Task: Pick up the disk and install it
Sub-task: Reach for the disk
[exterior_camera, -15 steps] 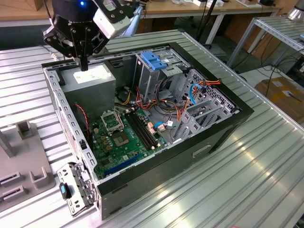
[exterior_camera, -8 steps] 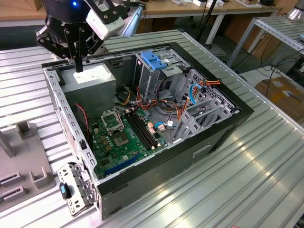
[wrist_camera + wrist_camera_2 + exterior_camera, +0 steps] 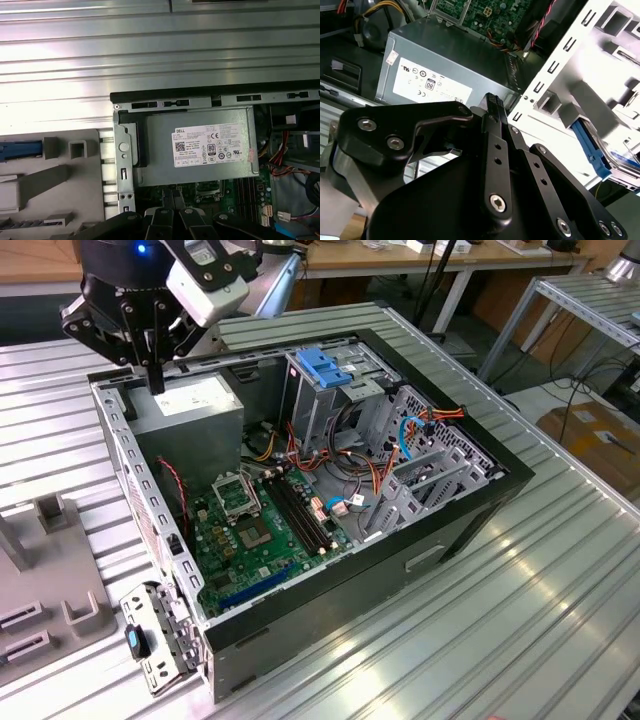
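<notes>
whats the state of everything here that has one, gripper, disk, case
gripper, shut and empty, by the power supply
disk, not picked up, its blue edge sits in the grey holder outside the case
computer case, lying on its side, open, side panel off

white printed label (image 3: 210,145), certification marks, barcode, on grey power supply (image 3: 160,172)
</notes>
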### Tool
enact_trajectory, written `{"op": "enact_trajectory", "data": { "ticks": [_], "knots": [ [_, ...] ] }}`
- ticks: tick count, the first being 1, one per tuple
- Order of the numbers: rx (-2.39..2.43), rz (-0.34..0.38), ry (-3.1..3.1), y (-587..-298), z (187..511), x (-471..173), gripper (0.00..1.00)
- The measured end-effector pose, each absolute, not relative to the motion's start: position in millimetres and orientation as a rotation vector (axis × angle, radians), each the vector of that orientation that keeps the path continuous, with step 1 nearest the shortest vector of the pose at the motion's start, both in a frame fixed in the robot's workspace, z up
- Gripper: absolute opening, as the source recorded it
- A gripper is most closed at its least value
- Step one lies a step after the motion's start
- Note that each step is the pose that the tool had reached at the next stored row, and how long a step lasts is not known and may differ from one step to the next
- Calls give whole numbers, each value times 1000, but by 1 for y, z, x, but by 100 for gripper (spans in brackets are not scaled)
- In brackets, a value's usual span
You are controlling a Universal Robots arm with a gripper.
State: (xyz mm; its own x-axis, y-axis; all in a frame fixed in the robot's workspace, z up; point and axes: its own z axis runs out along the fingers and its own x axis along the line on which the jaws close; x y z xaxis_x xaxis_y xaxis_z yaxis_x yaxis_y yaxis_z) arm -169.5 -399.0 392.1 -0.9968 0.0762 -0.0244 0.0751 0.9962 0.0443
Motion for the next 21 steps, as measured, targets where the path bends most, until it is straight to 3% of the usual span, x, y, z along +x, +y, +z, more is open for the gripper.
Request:
{"op": "enact_trajectory", "data": {
  "ticks": [21],
  "knots": [
    [118, 68, 3112, -399, 391, -196, 11]
  ]
}}
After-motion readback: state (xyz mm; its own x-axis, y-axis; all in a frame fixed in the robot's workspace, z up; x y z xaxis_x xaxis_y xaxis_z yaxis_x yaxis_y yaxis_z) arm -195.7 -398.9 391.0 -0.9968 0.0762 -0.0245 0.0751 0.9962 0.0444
